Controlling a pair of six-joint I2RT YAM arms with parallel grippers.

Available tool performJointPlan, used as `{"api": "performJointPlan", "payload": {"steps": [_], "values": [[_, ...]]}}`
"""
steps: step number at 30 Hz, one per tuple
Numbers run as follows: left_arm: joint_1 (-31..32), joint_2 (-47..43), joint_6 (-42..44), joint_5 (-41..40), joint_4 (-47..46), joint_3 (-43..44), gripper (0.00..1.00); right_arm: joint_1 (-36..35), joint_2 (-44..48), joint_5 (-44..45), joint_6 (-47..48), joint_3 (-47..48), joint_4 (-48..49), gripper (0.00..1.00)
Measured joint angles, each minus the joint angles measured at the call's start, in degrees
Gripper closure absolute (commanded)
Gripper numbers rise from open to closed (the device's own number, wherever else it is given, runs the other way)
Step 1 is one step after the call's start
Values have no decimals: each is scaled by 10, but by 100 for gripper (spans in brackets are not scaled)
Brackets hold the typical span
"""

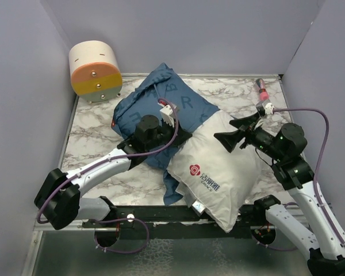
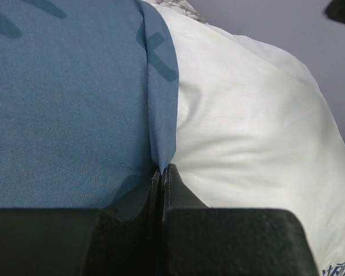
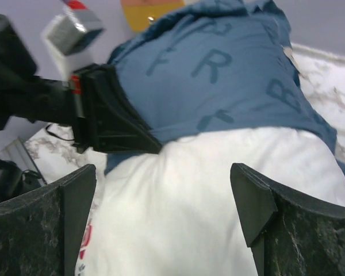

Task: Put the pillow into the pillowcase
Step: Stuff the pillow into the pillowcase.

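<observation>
The white pillow (image 1: 218,169) lies slanted on the table, its far end inside the dark blue pillowcase (image 1: 161,95) and its labelled near end over the front edge. My left gripper (image 1: 184,136) is shut on the pillowcase's opening hem where blue cloth meets white. In the left wrist view the gripper (image 2: 161,170) pinches that hem, with the pillowcase (image 2: 63,103) on the left and the pillow (image 2: 247,126) on the right. My right gripper (image 1: 229,130) hovers open just above the pillow's right side. In the right wrist view the gripper (image 3: 164,198) has only the pillow (image 3: 184,190) below its spread fingers, and the pillowcase (image 3: 218,75) lies beyond.
A round cream, orange and yellow drum (image 1: 95,70) stands at the back left corner of the marble table (image 1: 92,135). A small pink and red object (image 1: 263,89) sits at the back right. Grey walls close in three sides.
</observation>
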State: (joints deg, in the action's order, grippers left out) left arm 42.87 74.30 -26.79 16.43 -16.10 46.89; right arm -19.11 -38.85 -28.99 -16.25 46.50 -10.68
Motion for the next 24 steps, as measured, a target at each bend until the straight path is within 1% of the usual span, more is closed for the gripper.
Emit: {"api": "performJointPlan", "payload": {"steps": [4, 10, 13, 15, 16, 17, 19, 20, 21, 23, 24], "values": [[0, -28, 0, 0, 0, -16, 100, 4, -30, 38, 0, 0, -33, 0], [0, -57, 8, -8, 13, -29, 100, 45, -108, 40, 3, 2, -36, 0], [0, -68, 16, -10, 21, -30, 100, 54, -143, 53, 16, 4, -49, 0], [0, -76, 24, -13, 28, -31, 100, 55, -167, 56, 25, 3, -58, 3], [0, -78, 26, -14, 29, -31, 100, 56, -177, 53, 29, 3, -59, 8], [0, -81, 32, -16, 32, -31, 100, 56, -193, 44, 33, 3, -58, 16], [0, -83, 41, -18, 39, -30, 100, 56, -218, 24, 36, 2, -53, 39], [0, -82, 45, -19, 44, -26, 100, 56, -234, 13, 38, -3, -42, 52], [0, -80, 49, -19, 49, -21, 100, 56, -246, 5, 35, -8, -32, 68], [0, -67, 59, -17, 64, 2, 100, 55, -267, -19, 26, -18, -3, 93], [0, -59, 62, -17, 70, 16, 100, 55, -276, -31, 22, -20, 14, 98]]}}
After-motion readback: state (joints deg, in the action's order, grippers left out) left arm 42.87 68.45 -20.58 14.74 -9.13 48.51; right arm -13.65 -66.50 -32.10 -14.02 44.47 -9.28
